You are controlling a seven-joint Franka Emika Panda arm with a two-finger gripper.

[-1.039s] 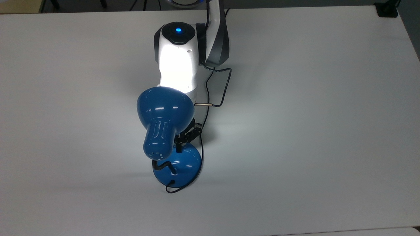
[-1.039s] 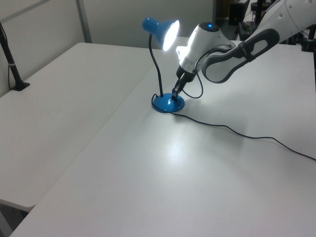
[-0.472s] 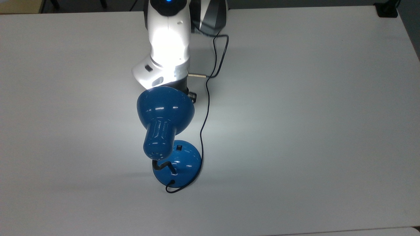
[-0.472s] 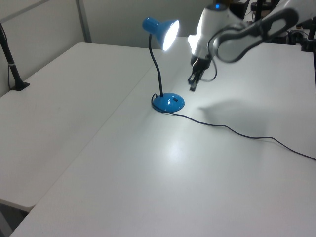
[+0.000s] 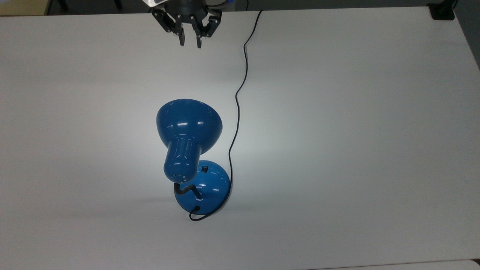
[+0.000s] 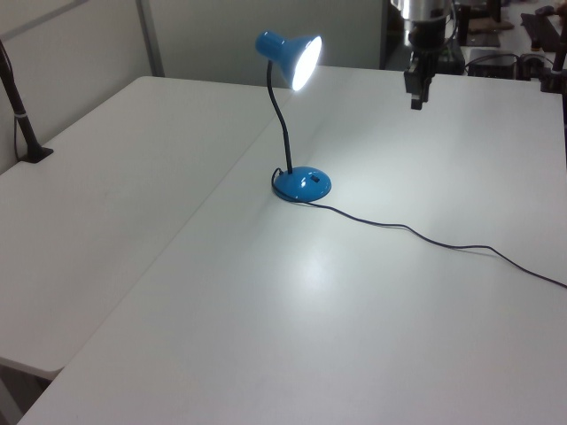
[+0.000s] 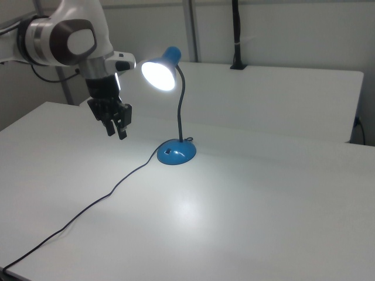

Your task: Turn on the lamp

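White table (image 5: 356,131) fills the scene, and above its far edge in the top view the gripper (image 5: 190,40) hangs with fingers slightly parted, holding nothing, well apart from the lit blue lamp (image 5: 189,140) standing mid-table, its cord (image 5: 236,97) trailing away.

The glossy white moulded arm housing (image 7: 79,17) has rounded contours and carries a circular white joint cap (image 7: 80,42) ringed in dark grey. A small dark rectangular marking sits on the white flange (image 7: 122,61) above the wrist. Below it, the matte black two-finger gripper (image 7: 115,131) consists of an angular black body (image 5: 186,8) with linkage-style arms ending in narrow black fingertips (image 5: 182,40).
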